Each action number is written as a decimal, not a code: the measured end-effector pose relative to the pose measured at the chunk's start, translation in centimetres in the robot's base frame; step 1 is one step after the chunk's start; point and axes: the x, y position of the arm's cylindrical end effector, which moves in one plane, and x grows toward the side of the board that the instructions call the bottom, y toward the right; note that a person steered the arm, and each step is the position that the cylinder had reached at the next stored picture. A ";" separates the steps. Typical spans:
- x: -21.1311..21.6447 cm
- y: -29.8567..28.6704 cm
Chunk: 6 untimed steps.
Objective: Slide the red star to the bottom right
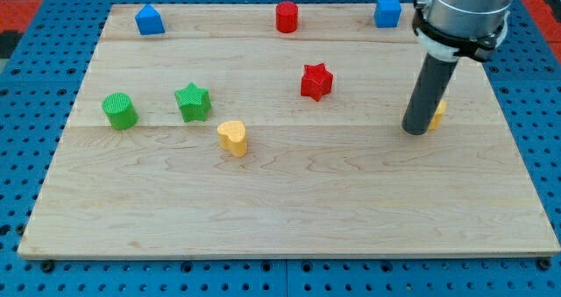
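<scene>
The red star [316, 81] lies on the wooden board [289, 201], above the middle and a little to the right. My tip [415, 130] touches the board well to the star's right and slightly lower, apart from it. A yellow block [437, 114] sits right behind the rod, mostly hidden, so its shape cannot be made out.
A red cylinder [287, 17] stands at the top middle. Blue blocks are at the top left [150, 20] and top right [387, 11]. A green cylinder [119, 110], a green star [193, 102] and a yellow heart [233, 137] sit at the left.
</scene>
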 end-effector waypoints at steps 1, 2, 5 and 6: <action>-1.6 0.2; -1.7 0.2; -2.8 -6.5; -3.6 -14.0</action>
